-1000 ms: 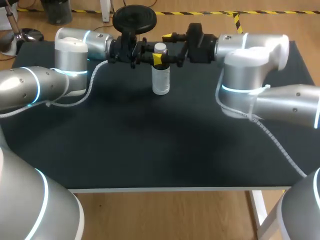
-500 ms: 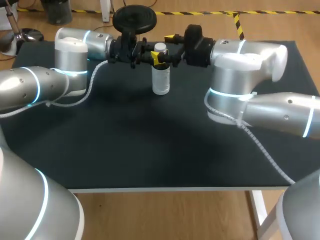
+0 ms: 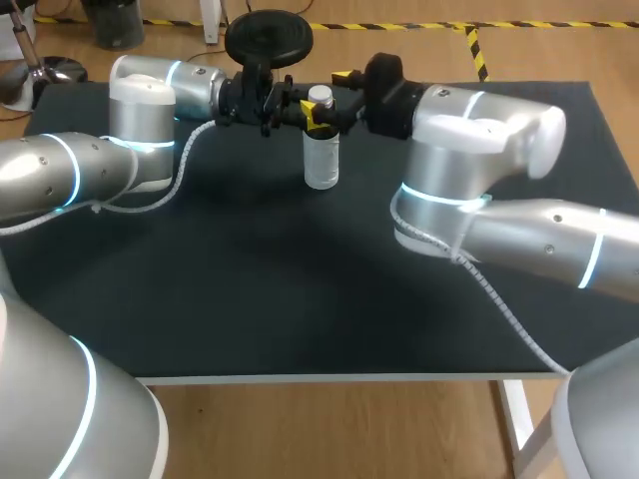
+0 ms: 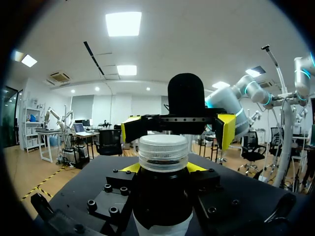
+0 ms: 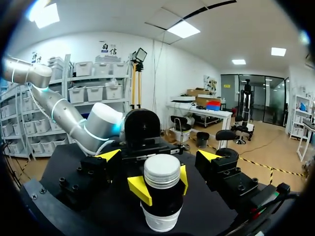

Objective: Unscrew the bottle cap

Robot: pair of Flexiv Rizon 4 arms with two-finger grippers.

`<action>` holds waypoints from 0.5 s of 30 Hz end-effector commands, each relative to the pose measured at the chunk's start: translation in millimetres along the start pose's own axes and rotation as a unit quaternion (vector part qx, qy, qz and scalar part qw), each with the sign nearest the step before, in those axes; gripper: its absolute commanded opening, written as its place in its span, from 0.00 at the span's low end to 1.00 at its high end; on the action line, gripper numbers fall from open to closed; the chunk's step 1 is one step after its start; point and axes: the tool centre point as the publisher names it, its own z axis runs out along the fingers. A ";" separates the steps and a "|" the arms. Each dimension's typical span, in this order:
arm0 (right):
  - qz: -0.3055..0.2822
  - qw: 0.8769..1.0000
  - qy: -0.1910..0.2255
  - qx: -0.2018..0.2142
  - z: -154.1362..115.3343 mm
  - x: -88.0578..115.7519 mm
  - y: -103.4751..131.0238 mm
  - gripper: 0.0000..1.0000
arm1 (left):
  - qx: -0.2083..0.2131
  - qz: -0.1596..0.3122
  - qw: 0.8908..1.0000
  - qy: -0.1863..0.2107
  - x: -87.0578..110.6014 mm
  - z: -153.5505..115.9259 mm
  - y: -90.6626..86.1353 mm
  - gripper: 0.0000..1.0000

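A small clear bottle (image 3: 320, 160) with a white cap (image 3: 319, 96) stands upright at the back middle of the black table (image 3: 250, 289). My left gripper (image 3: 315, 118) comes in from the left and is shut on the bottle just under the cap; its yellow tips (image 5: 140, 190) press the bottle (image 5: 160, 206) from both sides. My right gripper (image 3: 339, 97) comes in level from the right and is open wide. Its fingertips (image 5: 109, 155) stand apart on either side of the cap (image 5: 161, 172) without touching it. From the left wrist, the bottle (image 4: 162, 196) fills my left gripper (image 4: 163, 168), with the right gripper (image 4: 177, 129) behind the cap (image 4: 163, 150).
My right arm's big elbow joint (image 3: 449, 170) hangs over the right middle of the table, with a coiled cable (image 3: 519, 319) trailing toward the front right. My left arm (image 3: 140, 120) lies along the back left edge.
My right arm has swung left and its open gripper has come closer to the cap. The left gripper and the bottle have stayed where they were.
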 end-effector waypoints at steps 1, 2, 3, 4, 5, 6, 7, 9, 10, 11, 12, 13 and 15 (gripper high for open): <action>0.000 1.000 -0.011 -0.003 6.6 0.1 -1.1 1.00 | 0.000 0.000 1.000 0.000 -0.8 0.4 0.1 0.00; 0.000 1.000 -0.011 -0.003 7.7 -0.9 -1.3 1.00 | 0.000 0.000 1.000 0.000 -0.8 0.4 0.1 0.00; 0.004 1.000 -0.009 -0.006 8.6 -1.9 -1.5 1.00 | 0.000 0.000 1.000 0.000 -0.8 0.4 0.1 0.00; 0.005 1.000 -0.009 -0.007 8.9 -2.3 -1.7 1.00 | 0.000 0.000 1.000 0.000 -0.8 0.4 0.1 0.00; 0.006 1.000 -0.009 -0.007 9.1 -2.6 -1.8 1.00 | 0.000 0.000 1.000 0.000 -0.8 0.4 0.1 0.00; 0.008 1.000 -0.008 -0.008 9.3 -2.9 -2.0 1.00 | 0.000 0.000 1.000 0.000 -0.8 0.4 0.1 0.00; 0.009 1.000 -0.008 -0.008 9.5 -3.3 -2.2 1.00 | 0.000 0.000 1.000 0.000 -0.8 0.4 0.1 0.00; 0.011 1.000 -0.008 -0.009 9.9 -3.9 -2.5 0.78 | 0.000 0.000 1.000 0.000 -0.8 0.4 0.1 0.00; 0.011 1.000 -0.007 -0.009 10.1 -4.2 -2.6 0.53 | 0.000 0.000 1.000 0.000 -0.8 0.4 0.1 0.00; 0.011 1.000 -0.007 -0.010 10.3 -4.5 -2.6 0.46 | 0.000 0.000 1.000 0.000 -0.8 0.4 0.1 0.00; 0.011 1.000 -0.006 -0.010 10.6 -4.8 -2.7 0.40 | 0.000 0.000 1.000 0.000 -0.8 0.4 0.1 0.00; 0.011 1.000 -0.006 -0.010 10.8 -5.0 -2.7 0.34 | 0.000 0.000 1.000 0.000 -0.8 0.4 0.1 0.00; 0.011 1.000 -0.006 -0.011 11.5 -5.7 -2.8 0.27 | 0.000 0.000 1.000 0.000 -0.8 0.4 0.1 0.00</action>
